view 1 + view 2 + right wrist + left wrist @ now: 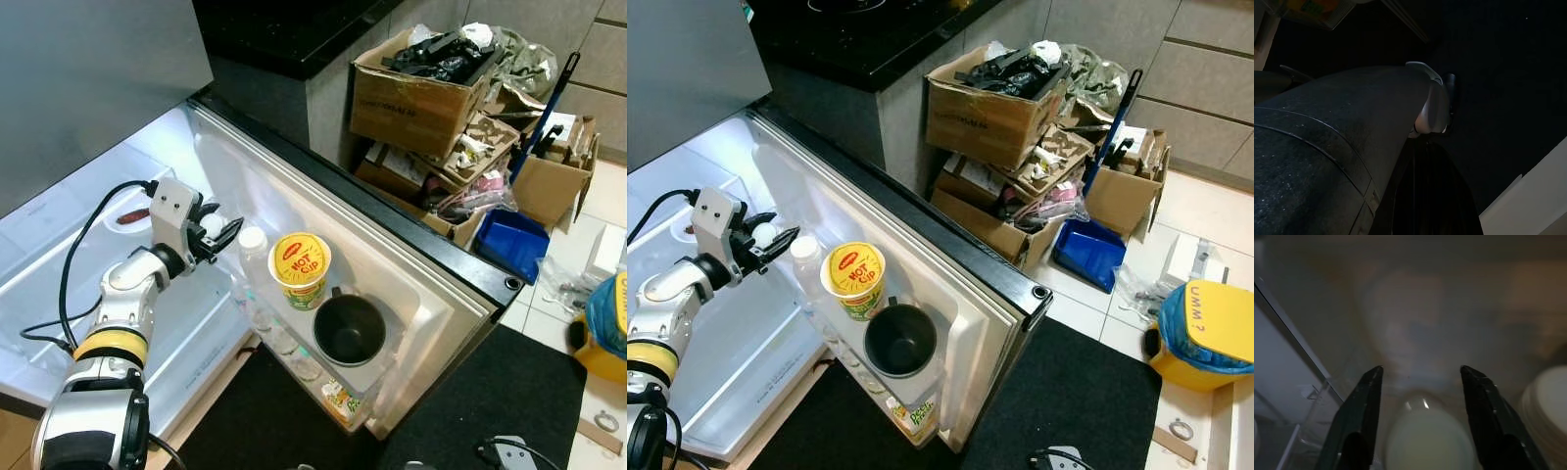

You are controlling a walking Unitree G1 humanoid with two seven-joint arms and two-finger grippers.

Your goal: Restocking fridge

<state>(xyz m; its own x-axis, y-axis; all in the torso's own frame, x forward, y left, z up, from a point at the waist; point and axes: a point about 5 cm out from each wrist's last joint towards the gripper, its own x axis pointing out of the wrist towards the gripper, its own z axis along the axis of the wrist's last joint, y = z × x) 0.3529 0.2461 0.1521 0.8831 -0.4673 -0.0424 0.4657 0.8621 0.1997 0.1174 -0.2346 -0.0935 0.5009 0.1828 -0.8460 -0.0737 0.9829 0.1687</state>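
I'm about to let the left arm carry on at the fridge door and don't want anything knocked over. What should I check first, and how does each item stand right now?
1. Left gripper at the door shelf, beside the bottle: ok.
2. Fingers apart around a pale round object: ok, open; whether they touch it, cannot tell.
3. Clear bottle with white cap upright in the door shelf: ok.
4. Yellow cup noodle upright next to the bottle, close to the gripper's path: ok for now, watch it.
5. Black cup seated in the shelf beside the noodle cup: ok.
6. Fridge door wide open: ok.
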